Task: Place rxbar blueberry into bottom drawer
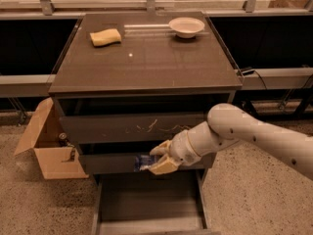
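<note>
Camera view, pincer (pixel 156 161) clasping rxbar (pixel 142 162) above drawer (pixel 146 205)

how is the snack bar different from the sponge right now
The sponge is yellow; the snack bar is dark blue. The sponge lies free on the cabinet top; the snack bar is held in the gripper, off any surface. The sponge sits high up, while the snack bar hangs low in front of the middle drawer, above the open bottom drawer. Both are small, oblong things.
</note>
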